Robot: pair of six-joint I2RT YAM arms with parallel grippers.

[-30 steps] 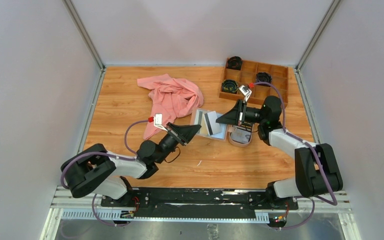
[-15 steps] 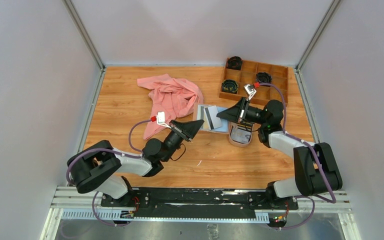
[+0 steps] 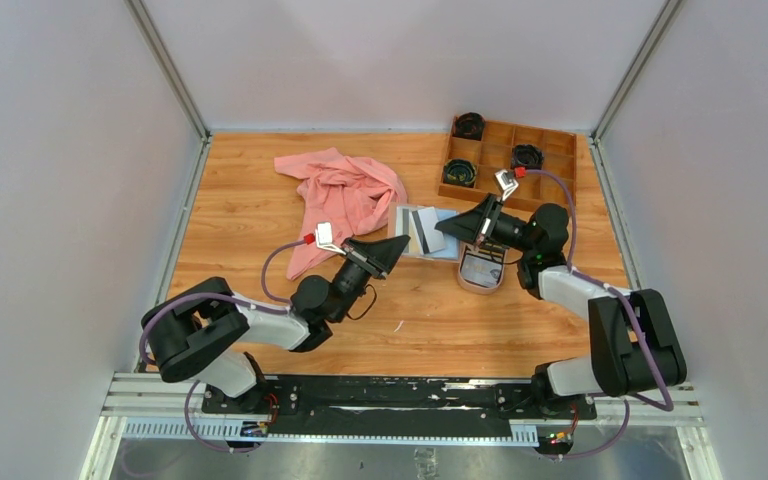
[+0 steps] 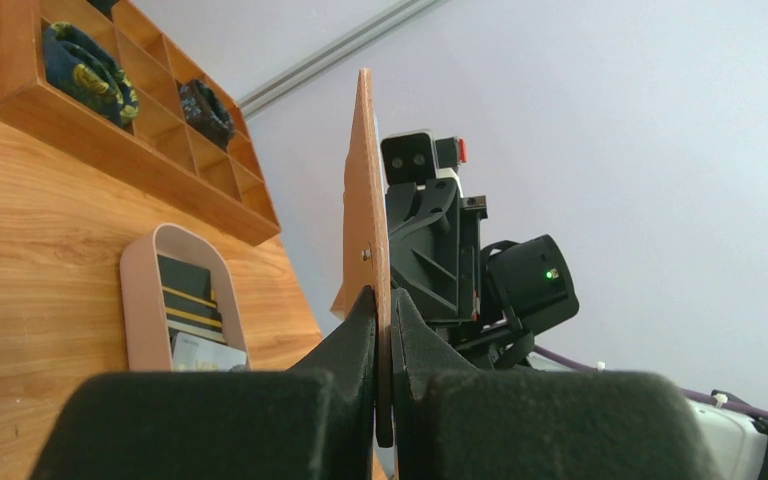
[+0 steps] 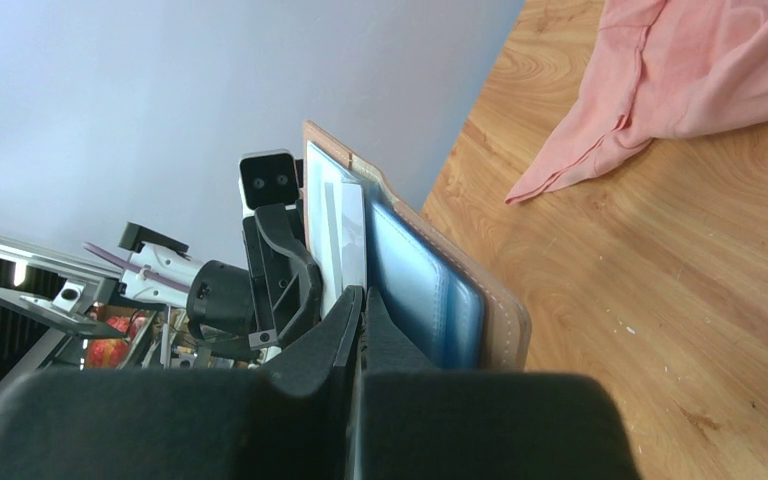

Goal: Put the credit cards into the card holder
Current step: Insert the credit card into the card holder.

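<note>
— Since a second ago the card holder [image 3: 426, 234] has drifted toward the table's [image 3: 250, 220] far edge. I hold it open, lifted off the wood.
— Grip?
— My left gripper [image 3: 398, 244] is clamped on its tan flap, and my right gripper [image 3: 444, 229] on a credit card at its blue pockets. More credit cards [image 3: 480, 268] lie in the tray [image 3: 480, 290] just nearer, with the pink cloth [image 3: 345, 195] to the left.

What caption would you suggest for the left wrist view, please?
Left jaws shut on the card holder, edge-on; credit cards lie in the oval tray.
</note>
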